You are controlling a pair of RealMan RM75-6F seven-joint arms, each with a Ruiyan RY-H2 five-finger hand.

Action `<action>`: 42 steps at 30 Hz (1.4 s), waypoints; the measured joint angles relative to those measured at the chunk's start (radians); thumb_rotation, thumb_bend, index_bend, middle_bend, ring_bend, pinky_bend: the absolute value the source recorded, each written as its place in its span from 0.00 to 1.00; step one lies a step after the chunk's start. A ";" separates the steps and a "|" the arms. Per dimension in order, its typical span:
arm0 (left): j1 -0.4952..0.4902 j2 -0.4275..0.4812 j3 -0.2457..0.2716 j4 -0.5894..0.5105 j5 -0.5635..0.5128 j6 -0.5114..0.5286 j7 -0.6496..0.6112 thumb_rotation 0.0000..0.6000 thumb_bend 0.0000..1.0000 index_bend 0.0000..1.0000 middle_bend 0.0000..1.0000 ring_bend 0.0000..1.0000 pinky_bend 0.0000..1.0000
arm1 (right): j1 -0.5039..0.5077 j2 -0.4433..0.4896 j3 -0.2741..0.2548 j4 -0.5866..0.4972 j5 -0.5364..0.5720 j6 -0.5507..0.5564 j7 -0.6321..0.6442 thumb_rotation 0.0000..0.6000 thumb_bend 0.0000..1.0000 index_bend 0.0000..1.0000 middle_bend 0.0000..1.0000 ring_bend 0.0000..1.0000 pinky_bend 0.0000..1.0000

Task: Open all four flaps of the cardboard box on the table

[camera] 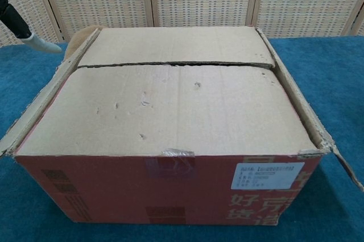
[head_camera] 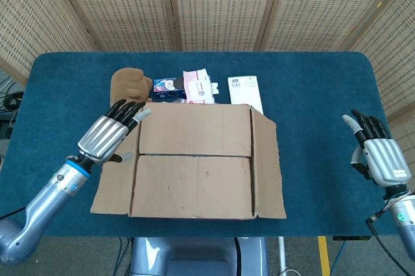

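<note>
Currently one cardboard box [head_camera: 194, 162], four flaps, two open hands.

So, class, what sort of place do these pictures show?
Probably an indoor robot test station, not a home: a table covered in blue cloth, woven screen panels closing it off behind, and a cardboard box set between the left hand and right hand.

left hand [head_camera: 110, 135] over box's [head_camera: 194, 159] left flap [head_camera: 115, 172]; plush [head_camera: 128, 87] & packets [head_camera: 188, 87] crowd just ahead of its fingertips. right hand [head_camera: 379, 153] has bare cloth [head_camera: 318, 127] btwn it & box's right flap [head_camera: 267, 166].
</note>
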 measured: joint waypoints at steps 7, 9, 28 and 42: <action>-0.006 -0.073 0.010 0.026 -0.032 0.025 0.036 1.00 0.13 0.00 0.00 0.00 0.00 | -0.004 0.000 -0.001 0.006 0.001 0.000 0.007 1.00 1.00 0.00 0.00 0.00 0.00; -0.010 -0.081 0.011 0.028 -0.041 0.021 0.040 1.00 0.13 0.00 0.00 0.00 0.00 | -0.004 0.000 -0.001 0.007 0.001 0.000 0.007 1.00 1.00 0.00 0.00 0.00 0.00; -0.052 -0.176 0.016 0.064 -0.100 0.024 0.107 1.00 0.13 0.00 0.00 0.00 0.00 | -0.014 -0.007 -0.001 0.018 0.005 0.011 0.014 1.00 1.00 0.00 0.00 0.00 0.00; -0.072 -0.219 0.001 0.105 -0.144 0.060 0.148 1.00 0.16 0.00 0.00 0.00 0.00 | -0.016 -0.015 0.001 0.030 0.011 0.007 0.028 1.00 1.00 0.00 0.00 0.00 0.00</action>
